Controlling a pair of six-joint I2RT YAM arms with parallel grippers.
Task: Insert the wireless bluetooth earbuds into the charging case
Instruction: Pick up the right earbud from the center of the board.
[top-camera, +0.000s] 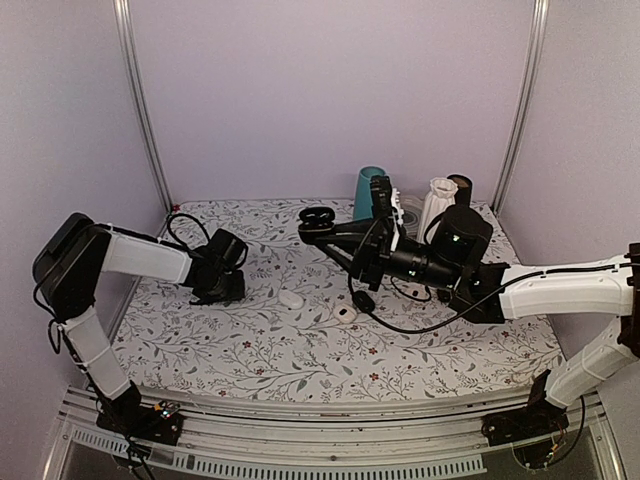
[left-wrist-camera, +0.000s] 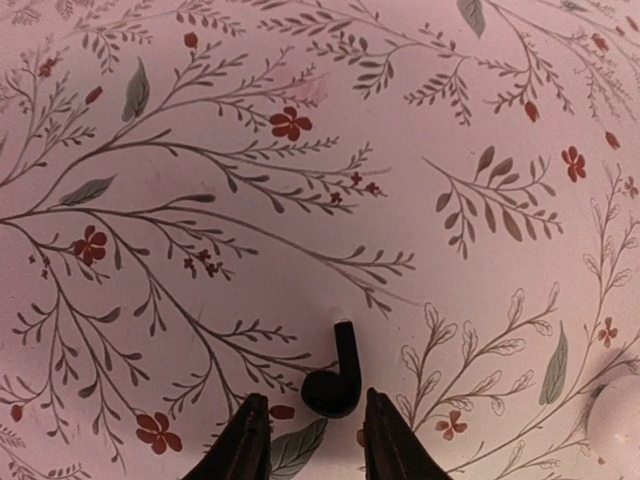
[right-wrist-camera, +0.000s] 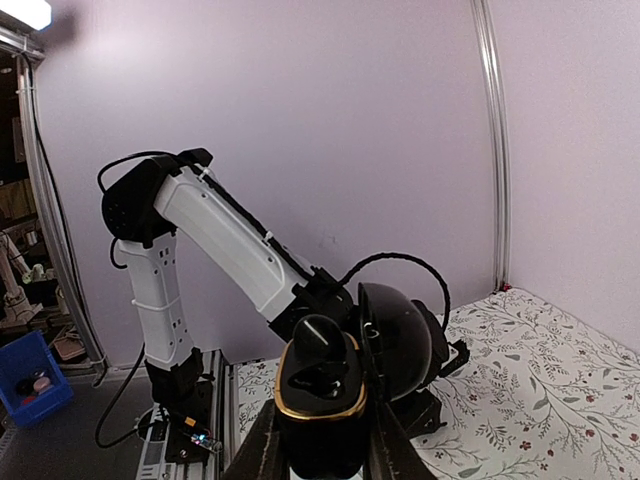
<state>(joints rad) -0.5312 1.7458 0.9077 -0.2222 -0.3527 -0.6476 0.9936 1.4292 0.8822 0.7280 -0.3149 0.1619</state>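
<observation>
One dark earbud lies on the floral tablecloth, well left of the raised open charging case; your left gripper straddles it with jaws parted, your right gripper clamps that case.

Illumination even and diffuse, with a pink-violet cast throughout. Light panel glares at the upper left of the right wrist view. Shadows faint. Tabletop near edge bows in the top view; the left wrist view warps toward its corners.
</observation>
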